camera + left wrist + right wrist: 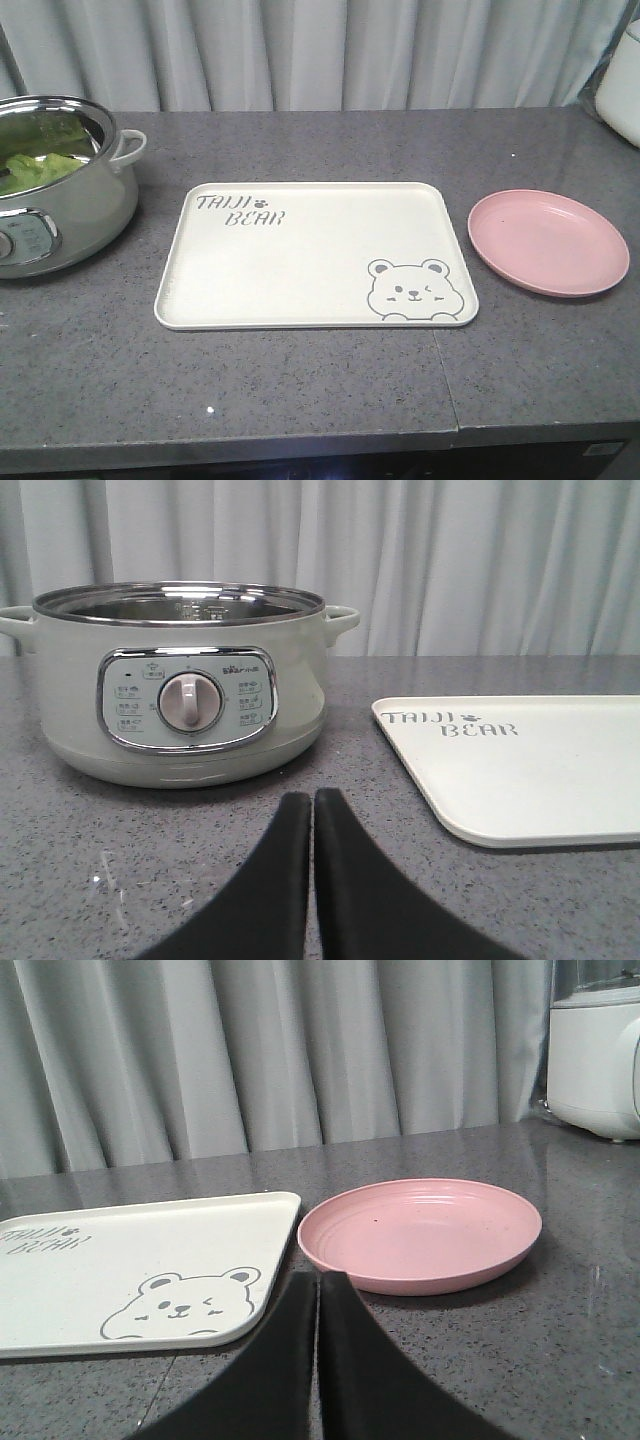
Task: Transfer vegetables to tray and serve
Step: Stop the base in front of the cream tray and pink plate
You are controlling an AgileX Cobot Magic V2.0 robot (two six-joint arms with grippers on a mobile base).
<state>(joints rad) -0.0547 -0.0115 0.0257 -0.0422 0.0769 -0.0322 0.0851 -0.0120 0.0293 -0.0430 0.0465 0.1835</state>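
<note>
Behind the tray (pixel 300 265), past its far edge, a pale grey pleated curtain (pixel 350 50) hangs across the whole front view. Under the tray spreads a dark speckled grey countertop (pixel 300 400), on which the cream-white, round-cornered tray lies flat. To the left of the tray, apart from it, stands a sage-green electric pot (pixel 85 215) with a shiny steel rim, side handles and no lid. To the right of the tray, just beside it with a strip of counter between, sits a round pink plate (pixel 548 240). Farther right of the tray and further back, a white appliance (pixel 622 85) is cut off by the frame edge. The lettuce leaf (pixel 40 168), bright green and crinkly, lies inside the pot to the left of the tray, touching the steel wall. The left gripper (pixel 312 798) is held back short of the counter's front edge, facing the pot, its two black fingers pressed together with nothing between them. The right gripper (pixel 318 1280) is held back short of the counter's front edge, its fingers likewise closed on nothing. A grey winking bear drawing (pixel 408 290) marks the tray's near right corner, grey lettering (pixel 240 210) its far left corner, and a round dial (pixel 188 702) sits on the pot's front panel, left of the tray
</note>
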